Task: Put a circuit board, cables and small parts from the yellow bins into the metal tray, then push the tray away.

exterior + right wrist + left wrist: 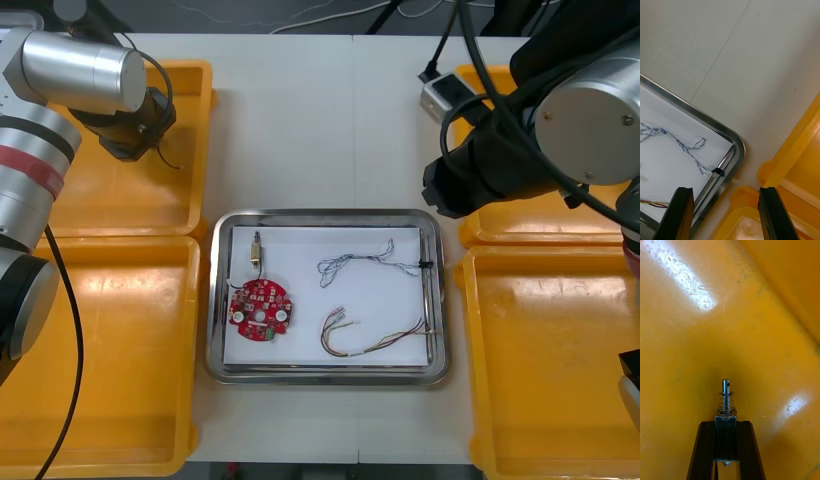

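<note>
Black fingers point(702, 453) of the left gripper point(726, 423) are clamped on a small metal part point(726, 397). It is a silver pin with a cross hole near its tip, a coil spring round its shaft and a square base pinched between the fingers. It points out over the floor of the yellow bin point(100, 190) at the bench's point(300, 120) far left corner.

Right gripper point(726, 191) hovers wide open and empty beside the far right corner of the metal tray point(325, 215). That tray sits mid-bench, white inside, holding a red circuit board point(261, 310), a blue and white cable point(365, 262), a red and yellow cable point(370, 340) and another small part point(256, 246).
</note>
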